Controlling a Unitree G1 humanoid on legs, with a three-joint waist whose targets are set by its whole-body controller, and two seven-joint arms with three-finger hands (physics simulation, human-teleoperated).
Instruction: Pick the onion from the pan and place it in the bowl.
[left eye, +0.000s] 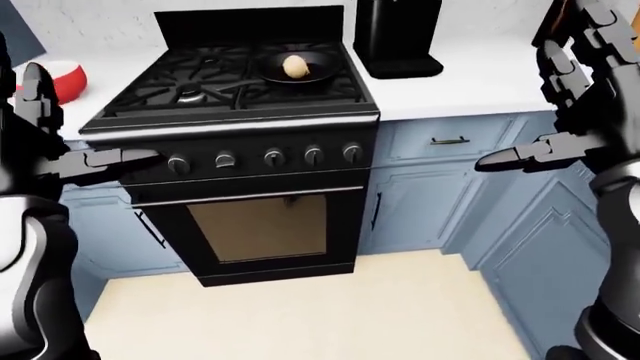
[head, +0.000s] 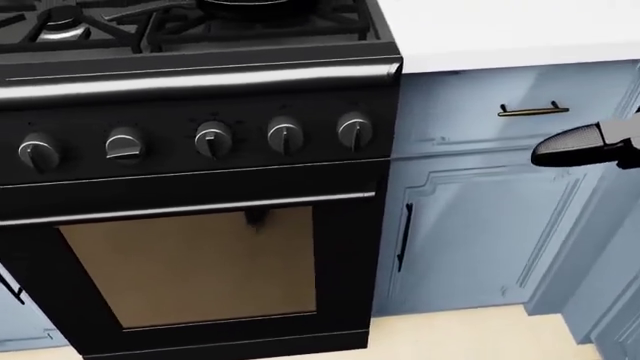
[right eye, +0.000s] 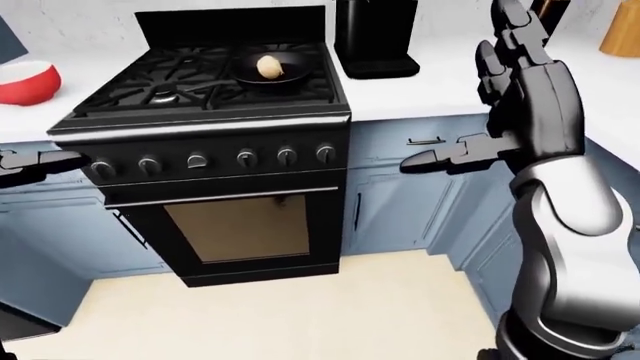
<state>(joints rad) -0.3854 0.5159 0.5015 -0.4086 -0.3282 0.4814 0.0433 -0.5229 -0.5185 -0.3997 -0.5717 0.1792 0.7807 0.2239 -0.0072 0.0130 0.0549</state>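
A pale onion (left eye: 296, 67) lies in a black pan (left eye: 322, 73) on the stove's top right burner. A red bowl (right eye: 25, 81) with a white inside stands on the white counter left of the stove. My left hand (left eye: 95, 112) is open and empty, raised at the left edge below stove-top height. My right hand (right eye: 460, 90) is open and empty, fingers up and thumb out, right of the stove over the counter edge. Both hands are far from the onion. The head view shows the stove's knob panel and my right thumb tip (head: 590, 146).
The black stove (left eye: 230, 127) has a row of knobs and an oven door (left eye: 260, 225) below. A black appliance (left eye: 397, 37) stands on the counter right of the pan. Blue cabinets (left eye: 430, 195) flank the stove. A wooden object (right eye: 622, 30) is at top right. The floor (left eye: 300, 315) is beige.
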